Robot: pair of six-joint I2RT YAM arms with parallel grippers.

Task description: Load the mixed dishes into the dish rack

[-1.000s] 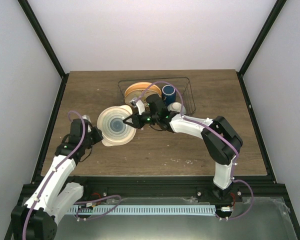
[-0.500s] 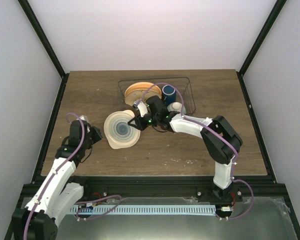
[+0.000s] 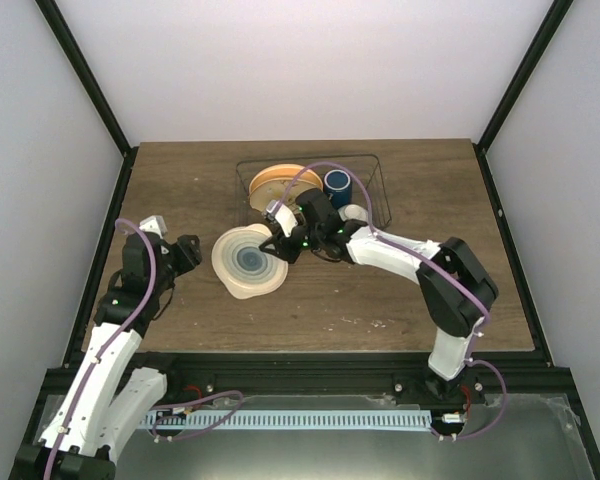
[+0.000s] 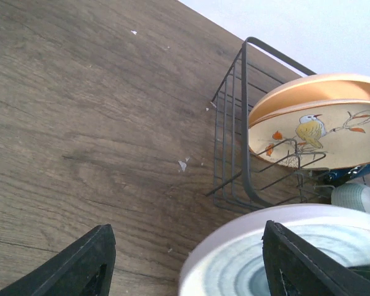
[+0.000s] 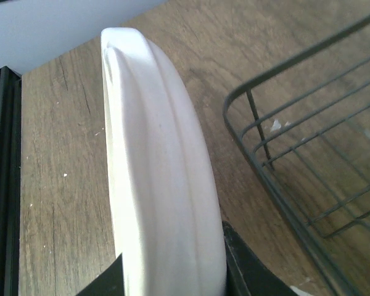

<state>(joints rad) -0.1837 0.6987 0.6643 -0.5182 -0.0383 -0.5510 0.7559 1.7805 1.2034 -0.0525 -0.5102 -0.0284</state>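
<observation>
The cream plate with blue-grey centre rings [image 3: 246, 262] is tilted up off the table, in front of the dish rack [image 3: 376, 180]. My right gripper [image 3: 279, 245] is shut on its right rim; in the right wrist view the plate [image 5: 153, 172] shows edge-on between the fingers [image 5: 250, 271]. My left gripper [image 3: 190, 250] is open and empty, left of the plate and apart from it; its view shows the plate's rim [image 4: 253, 237] between its fingertips [image 4: 80, 265]. The orange plate with bird picture [image 3: 280, 182] [image 4: 314, 132], the dark blue mug [image 3: 337, 183] and the mint-green bowl [image 3: 354, 213] are in the rack.
The rack's near left corner [image 5: 259, 154] [image 4: 234, 142] lies close behind the held plate. Bare wooden table [image 3: 180, 190] stretches left of and in front of the rack. Black frame posts stand at the table's far corners.
My left arm has drawn back to the left, away from the plate. My right gripper has carried the plate a little to the right, along the front of the rack.
</observation>
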